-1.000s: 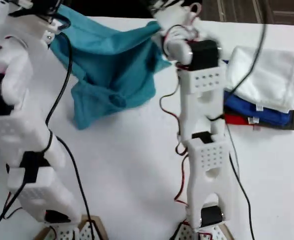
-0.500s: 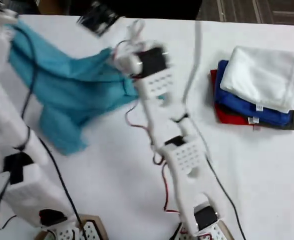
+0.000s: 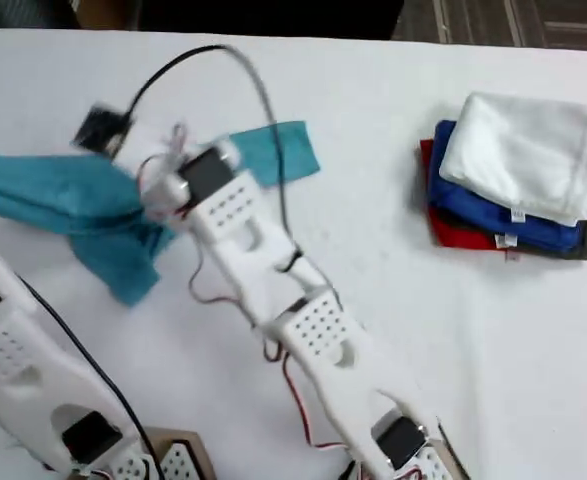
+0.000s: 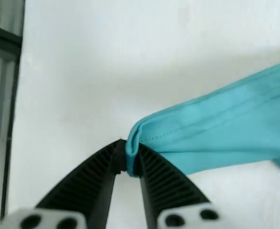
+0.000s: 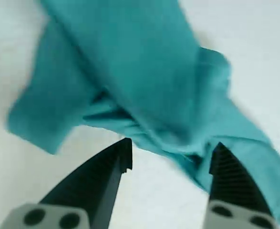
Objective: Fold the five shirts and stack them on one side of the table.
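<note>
Pinching teal shirt (image 4: 225,138), left end effector (image 4: 129,151), right end effector (image 5: 173,149) agape above

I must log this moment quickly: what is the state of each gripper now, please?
Left gripper: closed on the teal shirt.
Right gripper: open, holding nothing.
</note>
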`<state>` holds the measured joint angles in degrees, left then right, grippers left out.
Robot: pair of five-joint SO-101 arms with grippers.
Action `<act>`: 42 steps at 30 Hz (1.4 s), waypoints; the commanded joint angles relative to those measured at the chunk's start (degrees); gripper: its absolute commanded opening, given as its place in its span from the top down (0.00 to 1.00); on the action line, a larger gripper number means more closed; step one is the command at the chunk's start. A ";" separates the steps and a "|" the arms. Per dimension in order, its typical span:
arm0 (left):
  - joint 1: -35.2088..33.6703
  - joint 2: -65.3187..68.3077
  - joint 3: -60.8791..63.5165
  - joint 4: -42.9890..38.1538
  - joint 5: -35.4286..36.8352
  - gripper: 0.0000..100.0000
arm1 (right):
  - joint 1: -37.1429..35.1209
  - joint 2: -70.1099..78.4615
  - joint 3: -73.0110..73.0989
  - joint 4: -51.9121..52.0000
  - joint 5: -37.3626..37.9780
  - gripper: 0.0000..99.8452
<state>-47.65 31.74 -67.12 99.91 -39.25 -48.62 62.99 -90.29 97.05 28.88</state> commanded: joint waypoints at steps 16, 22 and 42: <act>-3.78 5.98 -0.04 -7.65 -0.62 0.98 | -17.63 1.01 8.70 0.92 -6.15 0.77; -3.69 5.89 -0.04 -7.82 -0.62 0.98 | -15.60 5.85 8.44 0.57 -6.15 0.77; -3.69 5.63 -0.13 -7.38 -0.44 0.98 | -4.18 7.87 6.59 -4.53 -6.07 0.77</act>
<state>-51.08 38.24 -67.12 93.23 -39.34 -53.98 70.99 -81.49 93.01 23.25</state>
